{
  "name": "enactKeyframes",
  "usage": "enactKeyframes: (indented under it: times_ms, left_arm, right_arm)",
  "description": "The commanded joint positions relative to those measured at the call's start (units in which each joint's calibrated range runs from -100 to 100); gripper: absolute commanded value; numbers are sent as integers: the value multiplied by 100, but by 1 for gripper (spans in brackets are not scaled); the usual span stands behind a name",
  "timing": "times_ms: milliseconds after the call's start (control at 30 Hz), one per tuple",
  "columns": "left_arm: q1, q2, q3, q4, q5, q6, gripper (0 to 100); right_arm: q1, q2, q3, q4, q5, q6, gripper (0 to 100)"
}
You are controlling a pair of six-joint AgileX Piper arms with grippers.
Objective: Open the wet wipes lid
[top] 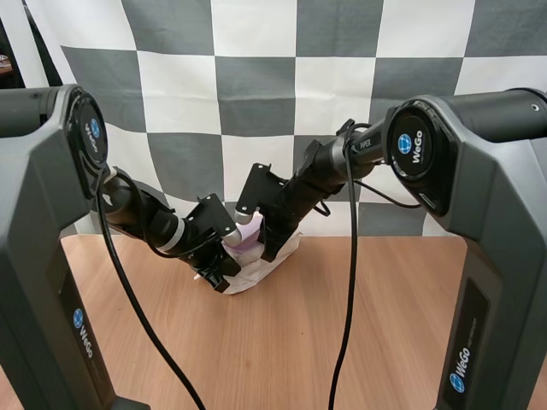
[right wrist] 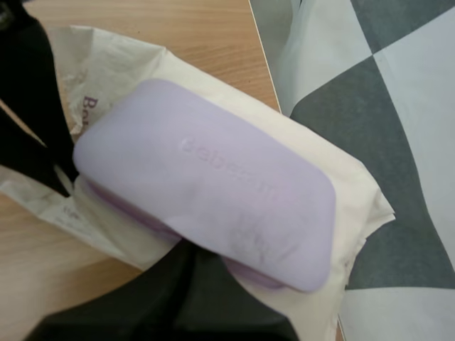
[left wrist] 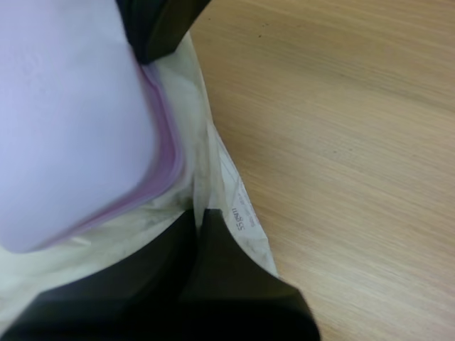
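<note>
Wooden table (top: 385, 325) bears a wipes pack (right wrist: 359, 188), lilac lid (right wrist: 213, 177) embossed "Bebes".

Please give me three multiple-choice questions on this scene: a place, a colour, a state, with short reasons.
1. Where does the wet wipes pack lie? A on the wooden table; B in a tray; C in a pot.
2. Its lid is which colour? A green; B lilac; C red.
3. The right gripper is: A wide open; B shut; C shut on grapes.
1 A: wood surrounds the pack. 2 B: the lid is pale purple. 3 B: it forms one dark wedge.
</note>
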Motion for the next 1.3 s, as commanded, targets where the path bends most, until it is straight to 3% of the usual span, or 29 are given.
enactKeyframes:
  times_ms: [0,300,500,1267]
  left_arm:
    - [-3,-7,-1,2,15,9,0]
    - [-3,8,122,14,-3,91,0]
    - [-3,8,135,14,-3,91,0]
    - [-3,8,136,14,113,91,0]
  right_arm:
    - [91,7,-47,20,-259,3,0]
    - [190,19,-474,33,-240,150,0]
    - [190,93,-499,52,-1056,65,0]
    - [183,1040,-1042,1091,-1280,-452,0]
